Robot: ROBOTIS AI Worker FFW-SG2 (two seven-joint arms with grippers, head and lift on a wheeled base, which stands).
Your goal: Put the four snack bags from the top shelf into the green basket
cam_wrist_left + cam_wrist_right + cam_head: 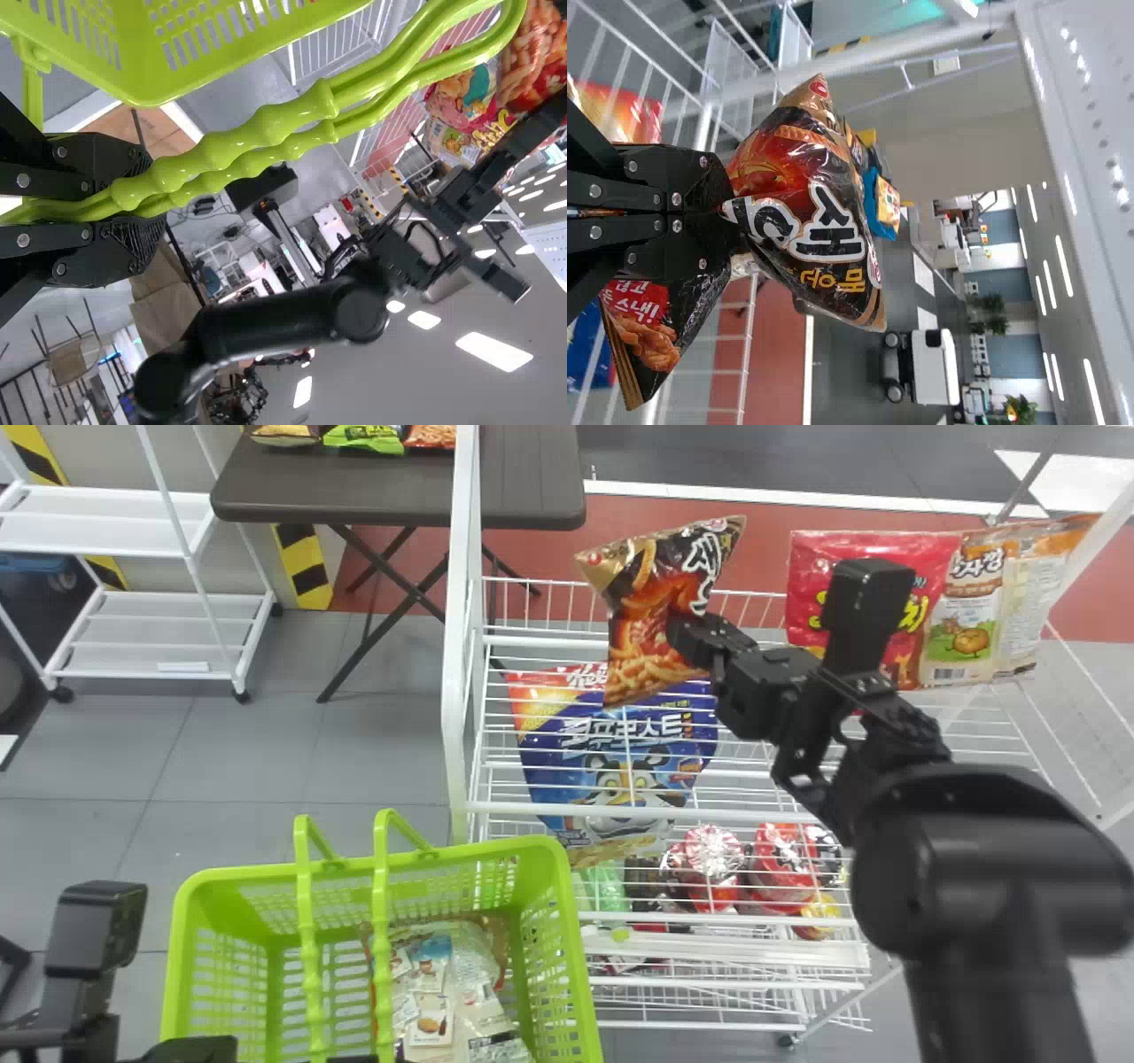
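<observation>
Head view: right gripper [689, 636] pinches a snack bag above the white wire shelf

From where I stand, the right gripper has its fingers closed on a black, gold and red snack bag [651, 611]. Most of the bag sits to the left of the fingertips, raised over the top shelf [753, 640] and well apart from the green basket [582, 974]. Over in the right wrist view, the fingers clamp creased film, with bag bulging out past their tips and another part of it beside them.

Down by the near left, the left gripper [190, 1049] grips the basket's two green handles [381, 939] together; the left wrist view shows that grip plainly. Pale packaged food [452, 992] lies inside the basket, toward its right side.

Beyond the right arm, a red snack bag [811, 580] and a beige snack bag [961, 633] stand side by side. Below the top wires, there's a blue cereal bag [620, 762] with a cartoon tiger.
</observation>
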